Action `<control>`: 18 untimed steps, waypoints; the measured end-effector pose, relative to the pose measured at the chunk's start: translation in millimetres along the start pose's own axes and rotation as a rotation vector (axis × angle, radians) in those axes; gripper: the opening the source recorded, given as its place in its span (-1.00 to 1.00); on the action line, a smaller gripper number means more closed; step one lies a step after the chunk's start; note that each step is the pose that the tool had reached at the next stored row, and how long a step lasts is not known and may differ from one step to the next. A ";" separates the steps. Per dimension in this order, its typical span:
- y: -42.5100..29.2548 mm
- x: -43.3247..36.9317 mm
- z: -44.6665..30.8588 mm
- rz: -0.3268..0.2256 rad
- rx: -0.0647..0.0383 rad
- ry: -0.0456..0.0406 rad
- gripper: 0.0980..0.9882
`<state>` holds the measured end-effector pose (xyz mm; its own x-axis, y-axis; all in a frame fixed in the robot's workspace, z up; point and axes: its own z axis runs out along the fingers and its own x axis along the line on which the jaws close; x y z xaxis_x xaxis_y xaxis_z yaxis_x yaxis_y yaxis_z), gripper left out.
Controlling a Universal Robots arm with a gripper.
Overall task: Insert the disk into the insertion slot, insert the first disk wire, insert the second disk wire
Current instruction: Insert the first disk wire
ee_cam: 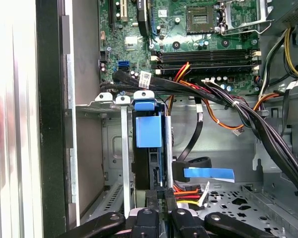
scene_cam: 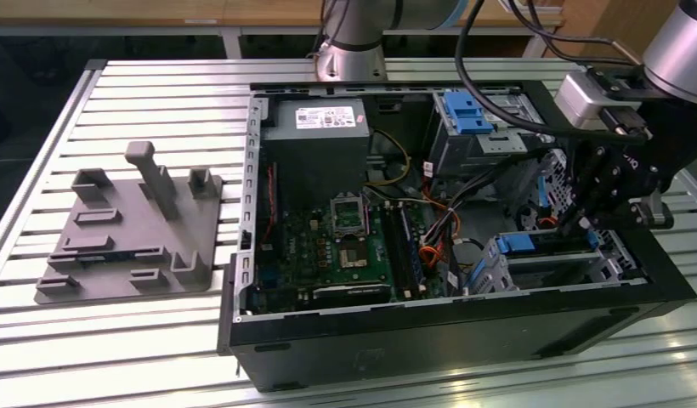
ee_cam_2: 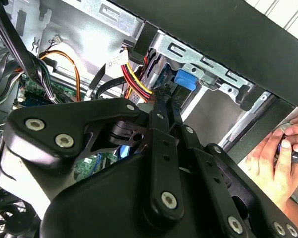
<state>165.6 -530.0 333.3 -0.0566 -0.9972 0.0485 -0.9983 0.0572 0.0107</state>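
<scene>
The disk sits on edge inside the insertion slot (scene_cam: 607, 265), a perforated metal cage at the case's front corner; its blue carrier (ee_cam: 148, 130) (scene_cam: 518, 244) (ee_cam_2: 185, 79) shows at the cage mouth (ee_cam: 107, 101). My gripper (ee_cam: 159, 194) (ee_cam_2: 163, 92) (scene_cam: 566, 228) reaches down into the case right at the disk's rear end. Its fingers are pressed together on a black connector from which a red, yellow and black disk wire (ee_cam: 187, 188) (ee_cam_2: 137, 82) runs off. A flat black cable with a blue tab (ee_cam: 208, 173) lies loose beside the disk.
Thick cable bundles (ee_cam: 248, 116) cross above the motherboard (scene_cam: 348, 246) close to the gripper. A taller bay with a blue latch (scene_cam: 467, 112) stands at the far end. A grey fixture plate (scene_cam: 121, 246) lies on the slatted table. A person's hand (ee_cam_2: 280, 158) rests outside the case wall.
</scene>
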 end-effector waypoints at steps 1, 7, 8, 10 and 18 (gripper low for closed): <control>0.0 0.0 0.2 0.000 0.000 0.0000 -0.84; 0.0 0.2 1.7 0.000 0.000 -0.0001 -0.84; 0.0 0.2 2.0 0.000 0.000 0.0000 -0.84; -0.1 0.3 2.8 0.000 0.000 -0.0001 -0.84; -0.1 1.2 4.3 0.000 0.000 -0.0002 -0.55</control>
<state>165.6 -531.4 329.0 -0.0566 -0.9972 0.0483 -0.9983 0.0572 0.0109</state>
